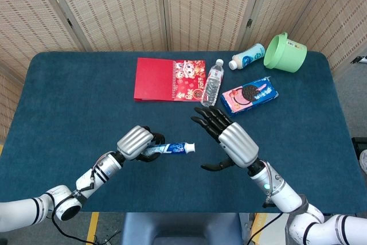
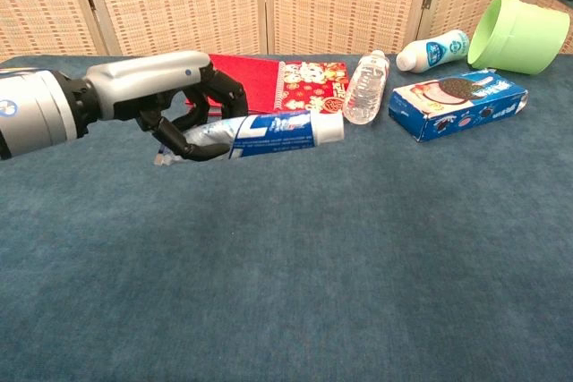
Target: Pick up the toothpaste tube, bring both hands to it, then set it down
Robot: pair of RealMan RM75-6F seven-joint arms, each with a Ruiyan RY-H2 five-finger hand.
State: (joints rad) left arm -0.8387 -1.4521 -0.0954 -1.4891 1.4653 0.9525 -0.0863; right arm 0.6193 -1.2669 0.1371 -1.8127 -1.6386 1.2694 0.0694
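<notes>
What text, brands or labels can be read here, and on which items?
No text reads clearly enough to quote.
toothpaste tube, held by the left hand: white lettering on blue, blurred.
cookie box: print too small.
red booklet: cartoon design, characters illegible.
white bottle: label too small.
clear water bottle: no readable label.
</notes>
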